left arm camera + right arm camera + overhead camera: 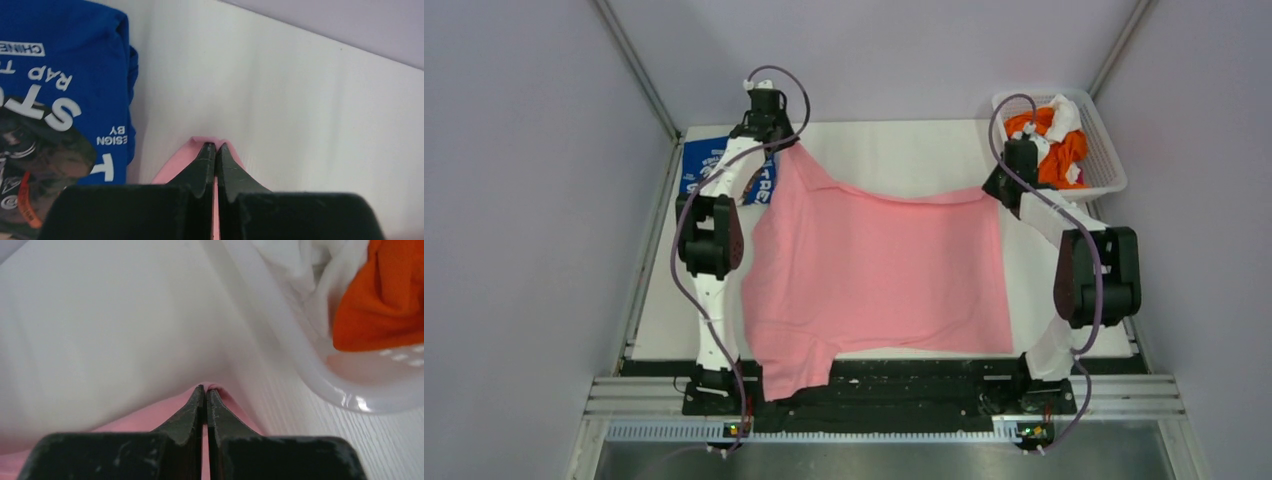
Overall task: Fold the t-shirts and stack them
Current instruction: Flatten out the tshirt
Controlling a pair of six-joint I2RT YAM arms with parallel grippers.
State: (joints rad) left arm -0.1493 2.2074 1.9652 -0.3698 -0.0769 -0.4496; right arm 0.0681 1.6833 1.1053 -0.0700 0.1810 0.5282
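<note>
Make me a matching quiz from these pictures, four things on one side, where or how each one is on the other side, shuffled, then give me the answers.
Things:
1. pink t-shirt
2. blue t-shirt
3. basket
4. left gripper

Place or state:
A. at the far right corner of the table
B. lying at the far left corner
C. spread across the middle
D. shut on an edge of pink cloth

Pairs: 1-C, 2-B, 3-A, 4-D
</note>
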